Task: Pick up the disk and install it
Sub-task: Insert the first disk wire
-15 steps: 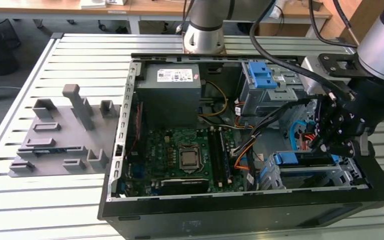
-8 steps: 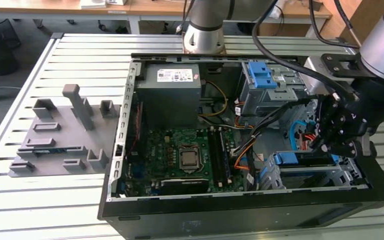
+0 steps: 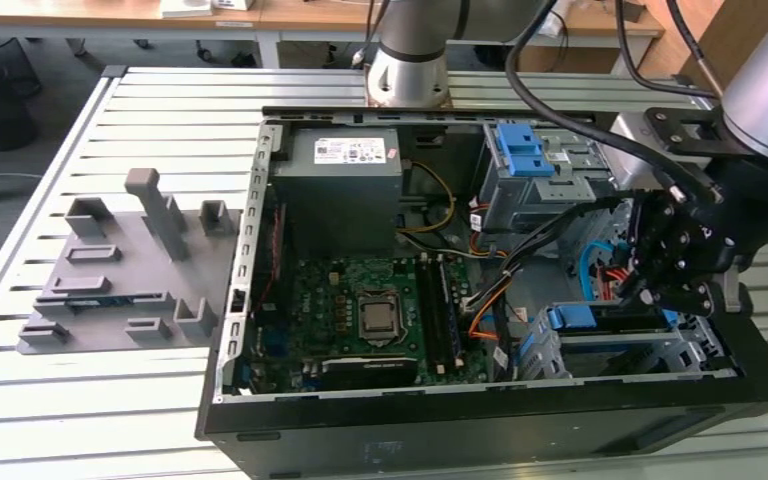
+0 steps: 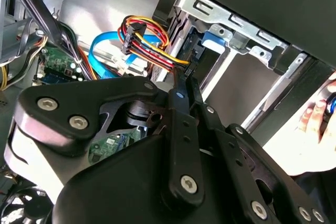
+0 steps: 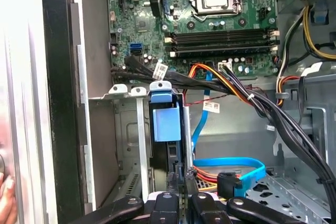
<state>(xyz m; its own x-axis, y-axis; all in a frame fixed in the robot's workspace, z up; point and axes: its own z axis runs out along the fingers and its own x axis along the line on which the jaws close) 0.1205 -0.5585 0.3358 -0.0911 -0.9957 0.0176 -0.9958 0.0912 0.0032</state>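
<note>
The disk [image 3: 578, 318] stands on edge in the lower drive cage [image 3: 684, 350] at the exterior view's right of the open computer case, its blue bracket tab facing the motherboard. In both wrist views that blue tab [image 5: 167, 121] [image 4: 212, 39] shows at the end of the cage slot. My gripper [image 3: 654, 300] is directly over the disk's far end. Its fingers [image 5: 171, 179] are together, with the gripper [image 5: 179, 178] [image 4: 185, 77] tip at the disk's upper edge. I cannot tell whether they pinch it or only touch it.
Orange, yellow and blue cables [image 4: 142, 38] run close beside the fingers. The motherboard [image 3: 371, 310], power supply [image 3: 337, 190] and an upper cage with blue latches [image 3: 524, 150] crowd the case. A grey fixture plate [image 3: 117, 270] lies on the table. A person's hand [image 4: 315, 114] is near the case.
</note>
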